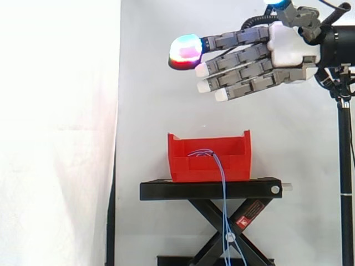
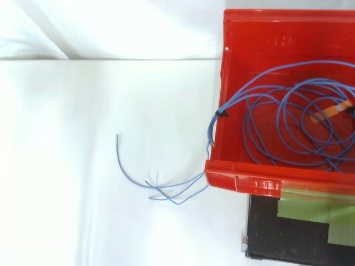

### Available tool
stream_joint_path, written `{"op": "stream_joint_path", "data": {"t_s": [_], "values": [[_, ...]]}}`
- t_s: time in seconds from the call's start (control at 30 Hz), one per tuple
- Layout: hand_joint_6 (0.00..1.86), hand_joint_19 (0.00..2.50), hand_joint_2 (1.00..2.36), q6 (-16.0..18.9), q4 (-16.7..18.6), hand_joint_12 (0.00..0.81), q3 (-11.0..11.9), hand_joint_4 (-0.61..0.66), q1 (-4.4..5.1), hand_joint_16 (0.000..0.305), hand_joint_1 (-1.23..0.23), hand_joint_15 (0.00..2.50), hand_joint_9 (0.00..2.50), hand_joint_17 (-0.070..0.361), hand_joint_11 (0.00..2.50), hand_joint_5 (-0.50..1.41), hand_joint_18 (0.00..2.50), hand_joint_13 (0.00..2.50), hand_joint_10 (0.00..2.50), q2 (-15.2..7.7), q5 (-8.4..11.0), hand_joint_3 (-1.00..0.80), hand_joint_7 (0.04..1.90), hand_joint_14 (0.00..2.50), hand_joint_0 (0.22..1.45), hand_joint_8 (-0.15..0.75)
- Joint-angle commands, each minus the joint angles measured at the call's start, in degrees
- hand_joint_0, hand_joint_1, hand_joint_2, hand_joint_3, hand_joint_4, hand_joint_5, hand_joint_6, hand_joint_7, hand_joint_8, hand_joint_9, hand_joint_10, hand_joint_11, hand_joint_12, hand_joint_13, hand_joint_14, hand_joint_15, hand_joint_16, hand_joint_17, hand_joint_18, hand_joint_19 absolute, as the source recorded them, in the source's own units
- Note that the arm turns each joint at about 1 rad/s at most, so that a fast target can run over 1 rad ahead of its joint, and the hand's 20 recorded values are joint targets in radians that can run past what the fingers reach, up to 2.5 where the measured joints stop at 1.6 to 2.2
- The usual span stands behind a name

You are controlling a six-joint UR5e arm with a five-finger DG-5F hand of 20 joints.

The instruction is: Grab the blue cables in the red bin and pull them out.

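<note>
While the blue cables (image 2: 227, 106) lie in loose coils inside the red bin (image 2: 244, 183), a bundle of them, cinched by a small black tie (image 2: 222, 113), spills over the bin's wall and hangs down past the bench (image 1: 166, 191) that carries it. Above and well apart from the bin hovers the hand (image 1: 288, 52), its fingers (image 1: 244, 58) stretched out almost straight and holding nothing. To do the grab well, it should probably descend over the middle of the coils, curl round several loops at once rather than one strand, and lift steadily. An orange tag (image 2: 327, 112) lies among the loops and could be caught up with them. I judge the bin's high walls and front lip the likeliest snag, and the light bin may rise with the tangle.
</note>
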Motion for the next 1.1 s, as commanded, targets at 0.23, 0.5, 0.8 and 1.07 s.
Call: {"op": "stream_joint_path", "data": {"t_s": [0.23,0.5,0.8,1.07], "values": [[0.01,0.14,1.00,-2.9,-8.1,0.364,0.3,0.18,-0.24,0.063,-0.68,0.07,0.25,0.143,0.00,0.21,0.00,0.00,0.00,3.7,-2.00,-1.00,0.18,0.00,0.72,0.246],[0.01,0.14,1.00,0.0,-5.7,0.362,0.3,0.18,-1.03,0.063,-0.68,0.07,0.25,0.142,0.00,0.21,0.00,0.00,0.00,3.9,-3.93,-1.00,0.18,0.00,0.72,0.247],[0.01,0.14,1.00,1.2,-0.6,0.362,0.3,0.18,-1.30,0.063,-0.69,0.07,0.25,0.142,0.00,0.21,0.00,0.00,0.00,-0.2,-2.97,-1.00,0.18,0.00,0.73,0.246],[0.01,0.15,1.00,-1.8,1.5,0.361,1.3,0.19,-1.82,0.063,-0.69,0.07,0.26,0.142,0.00,0.23,0.00,0.00,0.00,-3.9,-3.14,-1.00,0.18,0.00,0.73,0.246]]}}
